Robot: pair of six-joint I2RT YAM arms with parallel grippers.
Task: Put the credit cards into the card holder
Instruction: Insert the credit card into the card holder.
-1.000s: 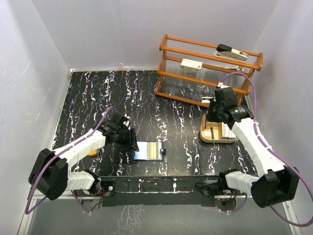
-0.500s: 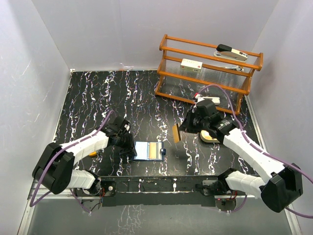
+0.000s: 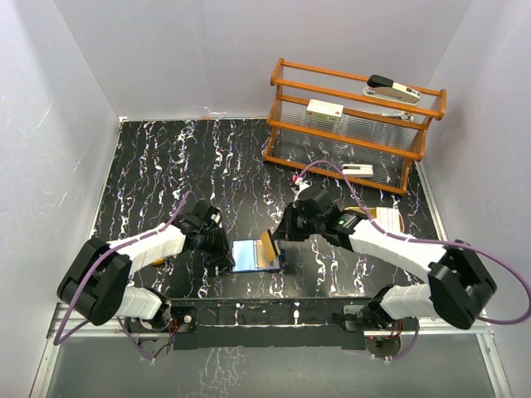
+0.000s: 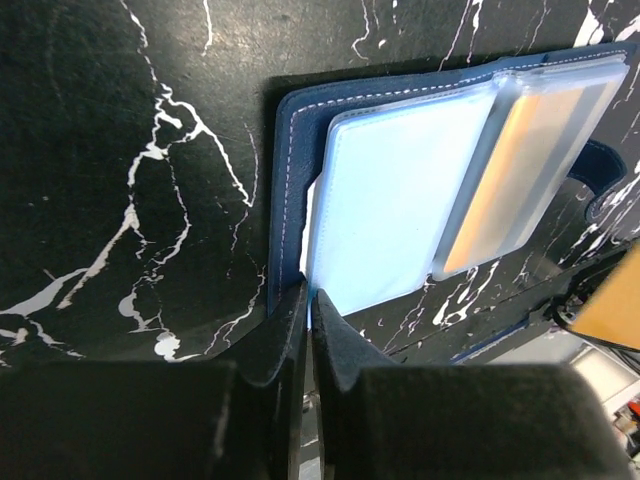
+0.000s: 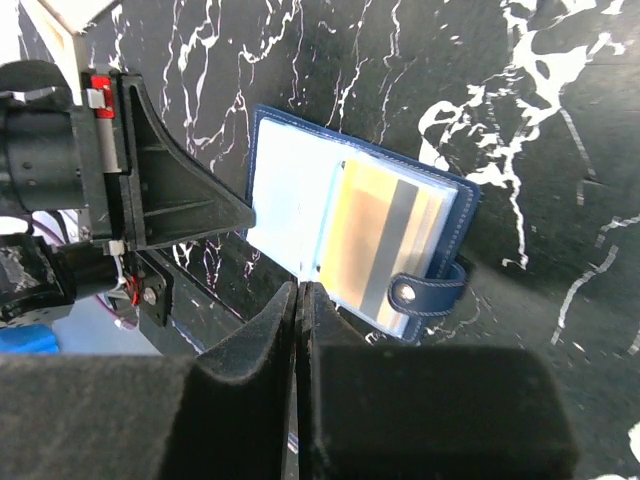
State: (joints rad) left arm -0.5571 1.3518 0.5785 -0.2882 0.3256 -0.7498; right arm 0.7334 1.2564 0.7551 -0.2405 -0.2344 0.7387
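ok so the card holder (image 3: 251, 255) is lying open and flat on the black marble table (image 3: 166, 166), near the front edge, roughly btw the two arms. Left gripper (image 3: 222, 247) is clamped on its left edge. Left wrist cam shows the fingers (image 4: 280, 340) squeezed nearly together w/ the clear sleeve's edge pinched in the gap. Inside there are clear plastic sleeves, and the right-hand one has a tan card w/ grey stripe (image 5: 375, 240) in it. Snap tab (image 5: 425, 288) sticks out on the holder's right side.

Right gripper (image 3: 276, 235) sits just above the holder's right half, pinched tight on a tan credit card (image 3: 266, 245). Card is tilted, lower edge still some way above the sleeves. It's not actually touching yet tbh. On the right wrist cam the fingers (image 5: 255, 340) are basically closed w/ only a sliver btw them, and the card is edge-on so you barely see it. Holder lies directly past those tips.

Beige tray (image 3: 388, 217) peeks out behind the right arm, wooden rack (image 3: 353, 124) at back right.
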